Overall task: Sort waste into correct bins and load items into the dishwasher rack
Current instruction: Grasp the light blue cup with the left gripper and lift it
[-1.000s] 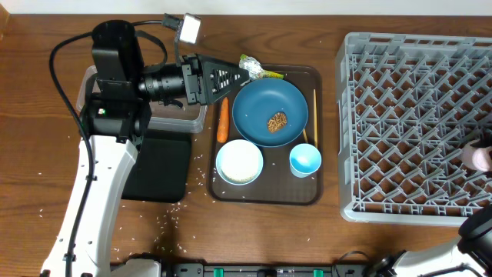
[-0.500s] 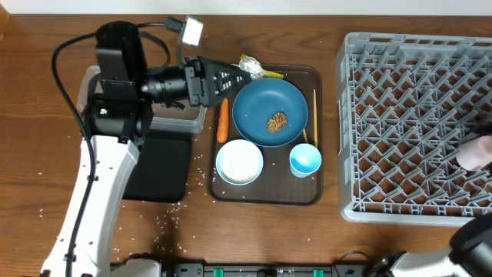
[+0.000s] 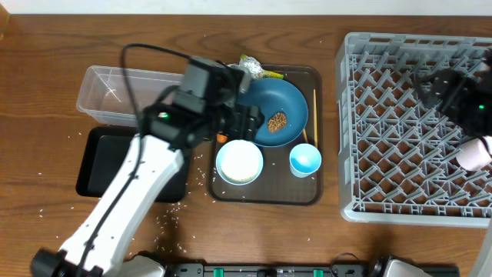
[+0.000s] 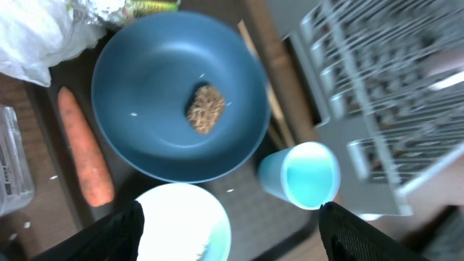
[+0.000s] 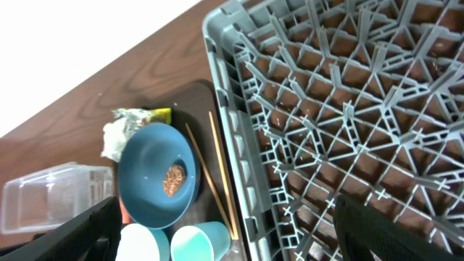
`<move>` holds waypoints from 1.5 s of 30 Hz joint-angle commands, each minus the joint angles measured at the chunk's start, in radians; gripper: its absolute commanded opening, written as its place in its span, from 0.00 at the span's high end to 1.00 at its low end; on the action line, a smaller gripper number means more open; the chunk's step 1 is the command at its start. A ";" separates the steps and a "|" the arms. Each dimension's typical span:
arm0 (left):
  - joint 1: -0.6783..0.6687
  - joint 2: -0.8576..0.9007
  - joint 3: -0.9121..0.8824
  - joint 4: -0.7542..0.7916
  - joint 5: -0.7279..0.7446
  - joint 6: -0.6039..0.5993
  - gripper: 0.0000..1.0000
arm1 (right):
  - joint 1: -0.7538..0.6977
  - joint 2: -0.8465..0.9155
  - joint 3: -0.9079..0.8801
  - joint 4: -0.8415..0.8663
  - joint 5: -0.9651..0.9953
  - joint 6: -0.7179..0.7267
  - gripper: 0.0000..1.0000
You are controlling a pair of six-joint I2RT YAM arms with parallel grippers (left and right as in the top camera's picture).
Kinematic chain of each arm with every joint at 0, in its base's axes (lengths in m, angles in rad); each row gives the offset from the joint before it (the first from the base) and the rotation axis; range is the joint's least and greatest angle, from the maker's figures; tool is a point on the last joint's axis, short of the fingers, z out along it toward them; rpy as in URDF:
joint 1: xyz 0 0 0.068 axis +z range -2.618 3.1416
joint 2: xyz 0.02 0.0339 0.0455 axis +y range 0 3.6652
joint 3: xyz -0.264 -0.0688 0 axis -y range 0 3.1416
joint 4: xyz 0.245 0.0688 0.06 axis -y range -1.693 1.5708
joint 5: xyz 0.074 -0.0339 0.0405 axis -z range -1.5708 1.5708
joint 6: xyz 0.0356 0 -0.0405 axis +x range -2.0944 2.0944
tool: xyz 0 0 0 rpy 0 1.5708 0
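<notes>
1. We judge loading the dishes into the rack to be the step in hand. Our left tool [image 4: 232, 217] hangs wide open and empty over the blue plate [image 4: 177, 94] and white bowl [image 4: 185, 221].
2. The brown lump [image 4: 205, 109] lies on the plate. The carrot [image 4: 85, 156] lies just beside the plate, and the tissue [image 4: 36, 32] is at the serving tray's [image 3: 265, 196] far edge.
3. Our right tool [image 5: 226, 210] is also spread wide and holds nothing. It hovers above the rack [image 3: 384, 131], where the pink-lined cup [image 3: 473, 154] lies.
4. Next, we think, the left tool should grasp the blue cup, then carry it to the rack.
</notes>
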 commanded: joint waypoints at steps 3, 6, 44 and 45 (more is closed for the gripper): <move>-0.104 0.118 0.009 -0.010 -0.122 0.043 0.30 | 0.053 0.007 0.007 0.001 0.152 0.121 0.14; -0.159 0.182 0.009 -0.004 -0.119 0.035 0.35 | 0.054 0.008 0.007 0.002 0.163 0.132 0.14; -0.269 0.162 0.129 -0.075 -0.170 0.036 0.94 | 0.054 0.008 0.007 -0.024 0.161 0.095 0.10; -0.233 0.122 0.133 -0.077 -0.149 0.036 0.94 | 0.054 0.008 0.007 -0.024 0.152 0.071 0.10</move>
